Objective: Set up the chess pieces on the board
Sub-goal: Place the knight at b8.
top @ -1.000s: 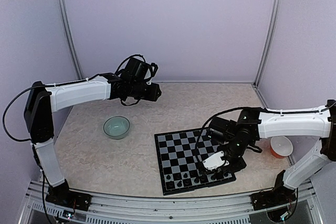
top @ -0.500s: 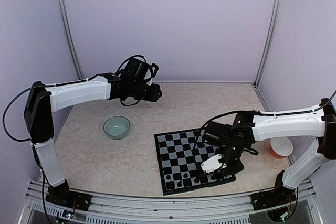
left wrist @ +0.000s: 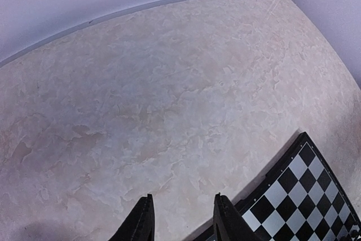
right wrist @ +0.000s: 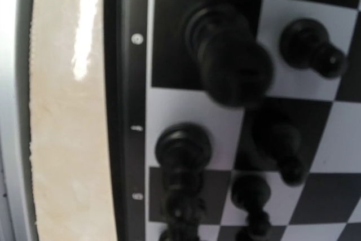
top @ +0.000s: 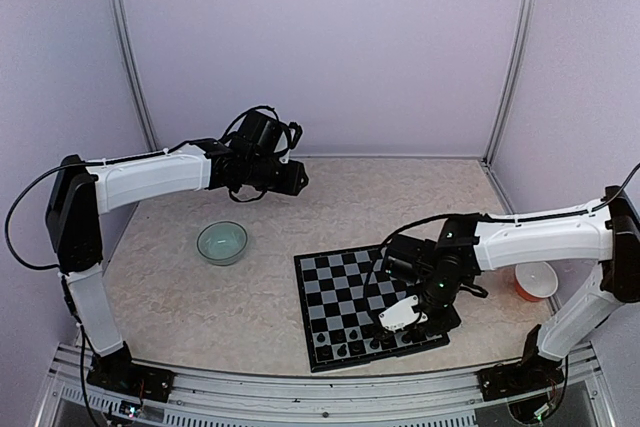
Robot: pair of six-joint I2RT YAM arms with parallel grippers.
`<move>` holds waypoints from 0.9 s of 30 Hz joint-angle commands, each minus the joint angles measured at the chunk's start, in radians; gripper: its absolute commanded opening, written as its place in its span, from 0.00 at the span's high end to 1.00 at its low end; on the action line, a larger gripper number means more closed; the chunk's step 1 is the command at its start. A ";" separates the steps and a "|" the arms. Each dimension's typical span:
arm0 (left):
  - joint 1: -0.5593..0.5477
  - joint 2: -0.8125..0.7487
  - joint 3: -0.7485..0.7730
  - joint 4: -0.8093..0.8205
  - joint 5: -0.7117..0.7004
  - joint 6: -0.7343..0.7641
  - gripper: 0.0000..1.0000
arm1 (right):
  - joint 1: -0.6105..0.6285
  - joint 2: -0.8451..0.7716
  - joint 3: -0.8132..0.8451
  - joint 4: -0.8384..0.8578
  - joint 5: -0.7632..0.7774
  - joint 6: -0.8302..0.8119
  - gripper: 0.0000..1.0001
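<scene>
Slid the right claw (top: pixel 408 319) a little leftward over the near right corner of the board (top: pixel 340 292) since a second earlier, forearm drawn in after it; left everything else in place. Held that claw low among the chess pieces (top: pixel 375 344), pinched fully closed; could not tell a grip on a piece from an empty pinch. Kept the left claw (top: pixel 292 177) raised over the far left of the table (top: pixel 400 197), well apart from the board, fingers (left wrist: pixel 141 221) parted with nothing between them.

Found a pale green bowl (top: pixel 222 243) on the table to the left of the board, clear of its edge. Found an orange cup (top: pixel 537 280) with a white inside to the right, close by the right arm. Saw that arm stretched across the right side of the board, hiding several squares and pieces there.

Saw the board flat on the near centre-right of the table, turned slightly anticlockwise, near edge climbing toward the right in the top view; square, so no long axis to speak of. Found the black pieces in the nearest rows only, standing upright, long axes vertical. Looked almost straight down on them in the right wrist view, heads toward the lens, bases on squares just beside the black border (right wrist: pixel 125 83), with one large blurred piece (right wrist: pixel 228 55) nearest the camera.
</scene>
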 commanded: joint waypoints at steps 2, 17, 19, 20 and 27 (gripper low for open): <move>-0.004 0.019 0.034 -0.019 0.013 0.019 0.63 | 0.015 0.011 -0.008 0.016 -0.013 0.006 0.93; -0.007 0.032 0.045 -0.032 0.012 0.023 0.63 | 0.016 0.020 -0.017 0.031 -0.014 0.008 0.87; -0.007 0.034 0.048 -0.036 0.012 0.024 0.63 | 0.016 0.015 -0.010 0.025 -0.014 0.007 0.84; -0.007 0.034 0.050 -0.037 0.013 0.025 0.63 | 0.016 0.008 -0.005 0.020 -0.014 0.007 0.83; -0.016 0.010 0.057 -0.048 -0.020 0.052 0.63 | -0.021 -0.125 0.066 0.006 -0.051 -0.043 0.67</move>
